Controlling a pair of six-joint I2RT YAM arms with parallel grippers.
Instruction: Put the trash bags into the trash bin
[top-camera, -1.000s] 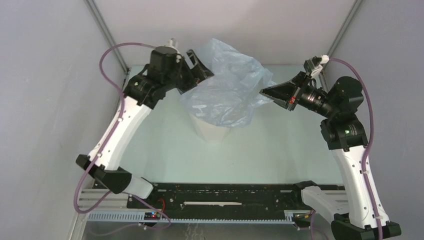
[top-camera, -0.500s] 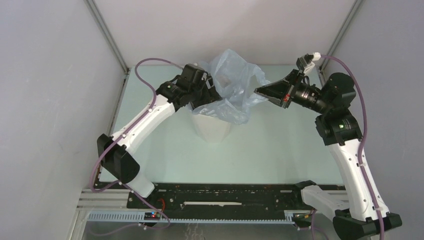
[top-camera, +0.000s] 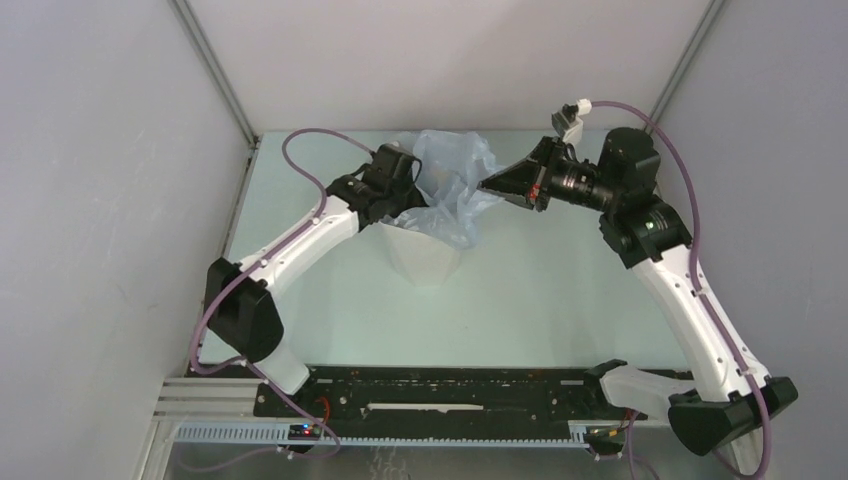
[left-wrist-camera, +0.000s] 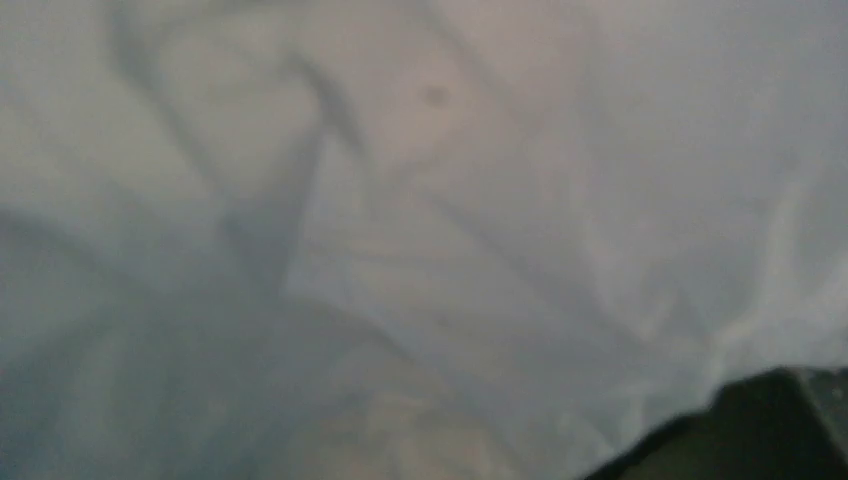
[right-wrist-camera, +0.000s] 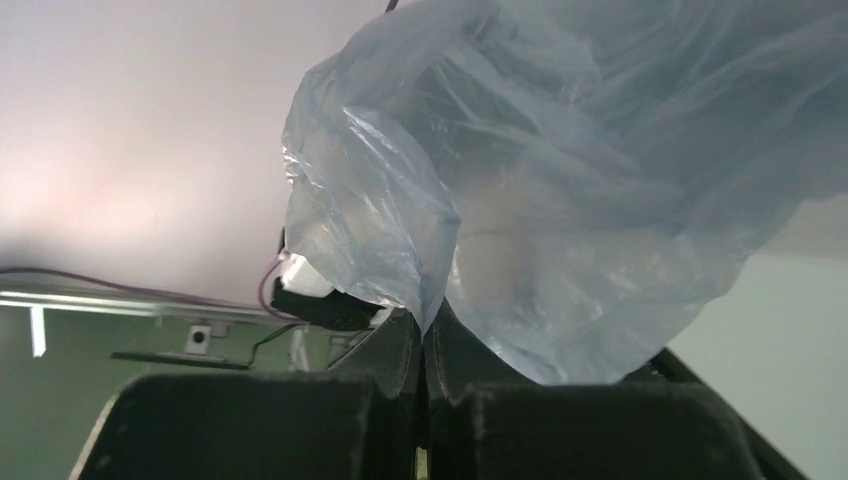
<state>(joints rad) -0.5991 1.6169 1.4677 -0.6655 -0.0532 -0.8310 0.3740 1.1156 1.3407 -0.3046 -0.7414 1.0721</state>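
The pale-blue trash bag (top-camera: 455, 180) is bunched over the mouth of the white trash bin (top-camera: 425, 258). Only its lowest folds are at or inside the rim, while most of the crinkled film billows above the bin and hangs over the rim's right side.

The left gripper (top-camera: 400, 190) is buried in the film just above the bin's left rim. Its wrist view shows only blurred plastic (left-wrist-camera: 400, 200) pressed close, but its jaws are partly open.

The right gripper (top-camera: 490, 186) (right-wrist-camera: 424, 335), above and to the right of the bin, has its fingers pressed together on a pinched edge of the bag (right-wrist-camera: 560, 200), holding it up.

The main risk is the bin itself. It is tall and narrows toward its base, so an off-centre downward push from the left arm, or a sideways tug through taut film from the right, could tip it onto the table (top-camera: 540, 290). Springy film may also puff back out once let go, or cling to the left fingers and ride out when that arm lifts.
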